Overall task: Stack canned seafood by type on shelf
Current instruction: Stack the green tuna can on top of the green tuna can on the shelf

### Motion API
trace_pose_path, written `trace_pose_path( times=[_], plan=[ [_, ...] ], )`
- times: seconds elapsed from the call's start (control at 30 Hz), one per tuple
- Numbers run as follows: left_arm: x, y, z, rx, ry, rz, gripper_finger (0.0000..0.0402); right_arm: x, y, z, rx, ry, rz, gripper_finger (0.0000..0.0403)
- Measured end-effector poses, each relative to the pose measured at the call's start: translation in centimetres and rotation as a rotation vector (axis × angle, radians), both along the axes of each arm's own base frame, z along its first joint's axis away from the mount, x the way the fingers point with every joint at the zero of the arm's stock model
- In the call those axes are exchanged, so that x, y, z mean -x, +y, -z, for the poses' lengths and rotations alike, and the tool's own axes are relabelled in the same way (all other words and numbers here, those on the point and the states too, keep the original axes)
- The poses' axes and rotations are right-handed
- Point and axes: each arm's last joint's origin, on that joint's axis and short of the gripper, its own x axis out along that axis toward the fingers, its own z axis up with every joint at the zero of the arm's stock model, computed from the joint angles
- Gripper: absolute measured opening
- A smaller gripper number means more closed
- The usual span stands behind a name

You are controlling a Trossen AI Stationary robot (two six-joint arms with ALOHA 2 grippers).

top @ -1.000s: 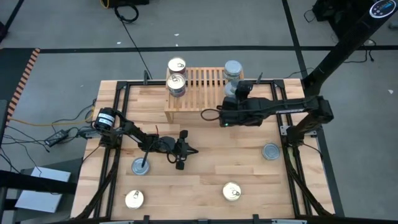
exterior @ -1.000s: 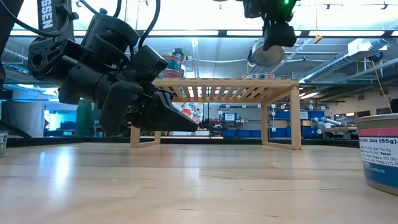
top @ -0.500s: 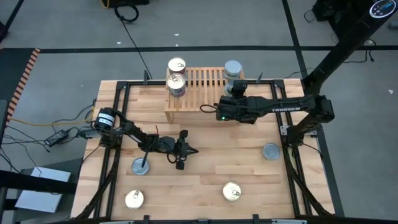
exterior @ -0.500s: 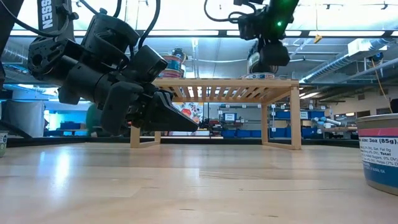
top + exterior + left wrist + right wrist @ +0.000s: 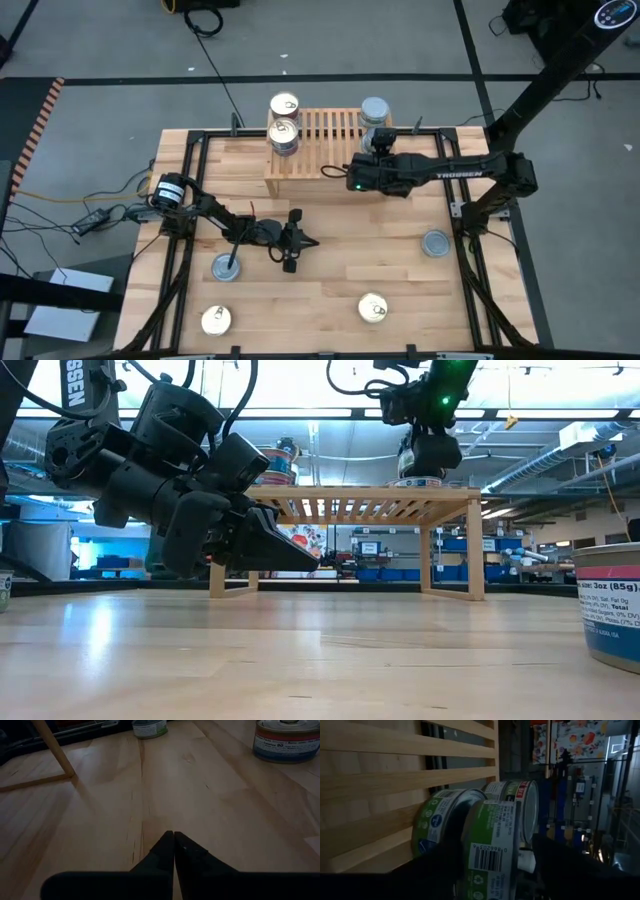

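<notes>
On the shelf (image 5: pixel 318 140), gold-topped tins (image 5: pixel 284 131) stacked at its left end, silver-topped tins (image 5: pixel 375 113) at its right end. Right gripper (image 5: pixel 377 140) at the silver stack, fingers spread around the upper green-labelled tin, which rests on the one beneath. Left gripper (image 5: pixel 291 240) idle mid-table, fingers pressed together. Four tins left on the table: gold (image 5: pixel 373 308) (image 5: pixel 216 320), silver (image 5: pixel 435 243) (image 5: pixel 226 267). Roughly half done.

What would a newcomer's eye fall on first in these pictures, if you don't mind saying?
Probably the right gripper at the shelf's right end, its fingers open around the upper of two green-labelled tins stacked there. Next, the gold-topped stack at the shelf's left end. Then the left gripper, shut and empty, waiting low over the table, with loose tins scattered around.
</notes>
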Motion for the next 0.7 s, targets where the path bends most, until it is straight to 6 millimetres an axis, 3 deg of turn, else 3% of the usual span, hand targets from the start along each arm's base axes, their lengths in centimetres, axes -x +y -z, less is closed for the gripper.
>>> trace_pose_path(
  times=[0.7],
  plan=[
    [0.0, 0.01, 0.0, -0.001, 0.0, -0.001, 0.0017, -0.41, -0.99, -0.04, -0.061, -0.008, -0.032, 0.0282]
  ],
)
